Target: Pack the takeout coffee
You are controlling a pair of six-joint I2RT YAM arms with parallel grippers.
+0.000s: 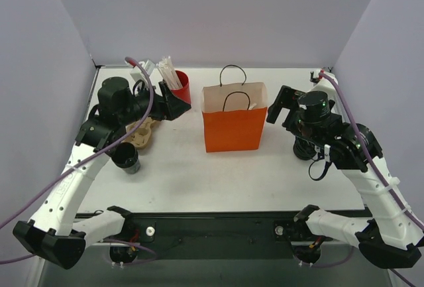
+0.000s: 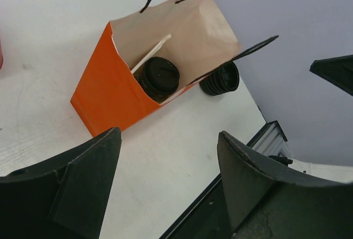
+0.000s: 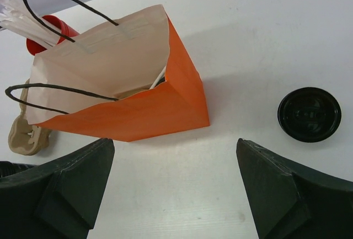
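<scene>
Black round lids top both small dark paper coffee cups. We find the first cup [image 2: 160,79] standing inside the orange paper bag [image 1: 232,128], beside a white stick [image 2: 151,54] that leans on the bag's inner wall. The second cup [image 3: 309,115] stands upright on the table [image 1: 199,181], left of the bag and apart from it. The bag's mouth opens upward, handles raised. Bare white table shows between the bag and the near edge. We see the left gripper [image 2: 165,139] and right gripper [image 3: 174,145] spread wide, holding nothing.
</scene>
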